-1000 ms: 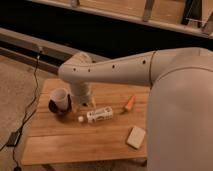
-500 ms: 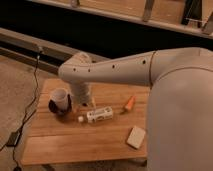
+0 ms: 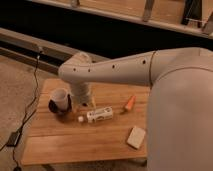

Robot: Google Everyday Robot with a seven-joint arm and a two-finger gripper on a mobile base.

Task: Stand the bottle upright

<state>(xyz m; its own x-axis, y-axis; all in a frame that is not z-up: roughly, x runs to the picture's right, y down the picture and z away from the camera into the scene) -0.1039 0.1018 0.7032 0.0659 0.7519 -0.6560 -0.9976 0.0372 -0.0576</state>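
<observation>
Arm spans in from right over table, elbow bent, forearm dropping straight down. Gripper hangs well above tabletop between mug and bottle (wrist hides it; cannot tell how far it is spread). Bottle lies on side, cap end pointing left, just beside gripper.

A single camera sits high on the robot's own side and looks steeply down and forward over the wooden table toward its far edge. It is close enough that the white arm fills the right side and covers the table's right edge. The gripper hangs toward the far left corner.
</observation>
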